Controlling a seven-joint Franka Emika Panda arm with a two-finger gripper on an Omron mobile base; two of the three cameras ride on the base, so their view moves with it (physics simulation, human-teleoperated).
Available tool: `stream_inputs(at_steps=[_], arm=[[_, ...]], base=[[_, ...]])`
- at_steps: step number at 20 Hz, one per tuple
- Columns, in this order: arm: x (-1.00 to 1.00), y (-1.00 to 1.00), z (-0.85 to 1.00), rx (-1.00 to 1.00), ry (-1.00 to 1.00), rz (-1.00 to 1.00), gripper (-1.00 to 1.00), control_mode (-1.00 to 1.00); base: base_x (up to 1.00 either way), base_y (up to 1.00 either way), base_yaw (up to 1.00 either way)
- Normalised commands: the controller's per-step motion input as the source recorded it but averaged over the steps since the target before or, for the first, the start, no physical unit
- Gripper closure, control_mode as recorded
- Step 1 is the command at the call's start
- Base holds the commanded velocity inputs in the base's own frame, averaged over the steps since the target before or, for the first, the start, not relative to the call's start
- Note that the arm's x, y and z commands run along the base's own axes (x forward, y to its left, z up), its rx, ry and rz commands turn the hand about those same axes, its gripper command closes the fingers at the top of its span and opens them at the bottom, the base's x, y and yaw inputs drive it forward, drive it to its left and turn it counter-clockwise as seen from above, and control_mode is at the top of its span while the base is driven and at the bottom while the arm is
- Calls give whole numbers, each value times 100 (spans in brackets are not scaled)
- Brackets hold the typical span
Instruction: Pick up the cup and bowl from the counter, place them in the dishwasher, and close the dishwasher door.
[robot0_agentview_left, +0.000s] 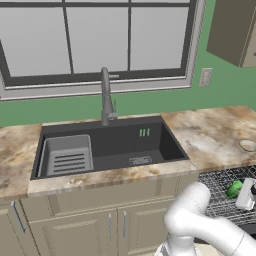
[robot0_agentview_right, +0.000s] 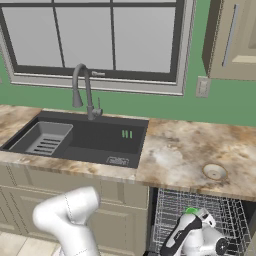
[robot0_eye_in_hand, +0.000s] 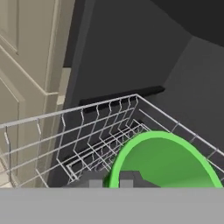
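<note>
Green cup (robot0_eye_in_hand: 168, 161) down inside dishwasher's wire rack (robot0_agentview_right: 172, 210), rim toward hand camera, plain bright green. Gripper (robot0_eye_in_hand: 108, 180) at cup's rim, fingertips close either side of wall; real grip or not, cannot tell. One bowl (robot0_agentview_right: 214, 172), pale tan, shallow, sitting on marbled counter (robot0_agentview_right: 180, 150) above dishwasher. One dark sink (robot0_agentview_left: 110, 145) with grey insert (robot0_agentview_left: 66, 156), one faucet (robot0_agentview_left: 106, 95).

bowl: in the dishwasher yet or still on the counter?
Still out: the bowl sits on the counter, above the pulled-out rack.
</note>
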Motion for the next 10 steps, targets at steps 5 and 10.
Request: stream_inputs(at_steps=[5,10], arm=[[20,-16,-26,0,0,2,100,-100],[10,-6,-33,0,0,2,100,-100]], base=[[0,0,0],[0,0,0]])
